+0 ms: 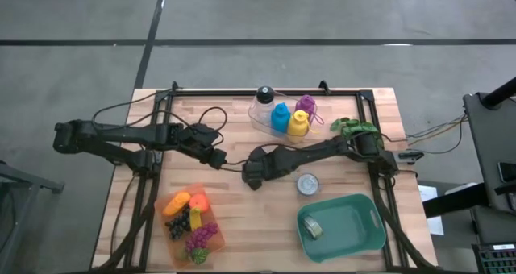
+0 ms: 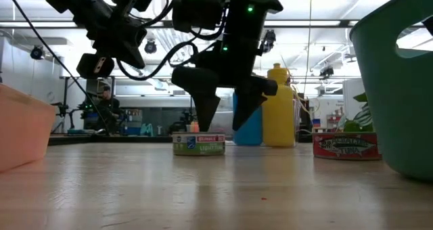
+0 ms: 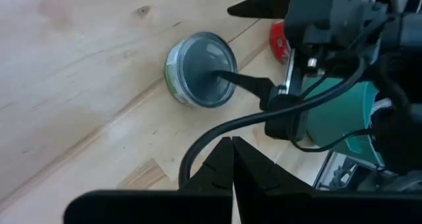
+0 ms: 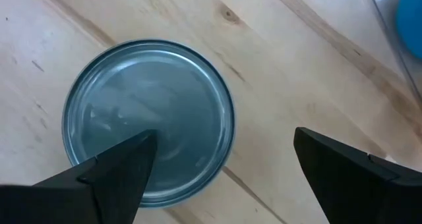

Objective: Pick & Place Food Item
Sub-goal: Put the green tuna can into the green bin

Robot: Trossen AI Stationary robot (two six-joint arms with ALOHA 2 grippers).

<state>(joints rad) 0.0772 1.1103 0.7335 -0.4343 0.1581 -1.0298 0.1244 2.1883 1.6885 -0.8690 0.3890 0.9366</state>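
Near table centre: right gripper (image 2: pixel 225 115) hangs spread wide above green-labelled tin (image 2: pixel 198 143), holding nothing. We judge the step pre-grasp; next we lower and centre, the tin lying off toward one finger. Left gripper (image 3: pixel 232 159) waits closed at nine o'clock. Teal bin (image 1: pixel 343 226) at five o'clock. Wooden tabletop (image 1: pixel 242 217); lit workshop beyond.
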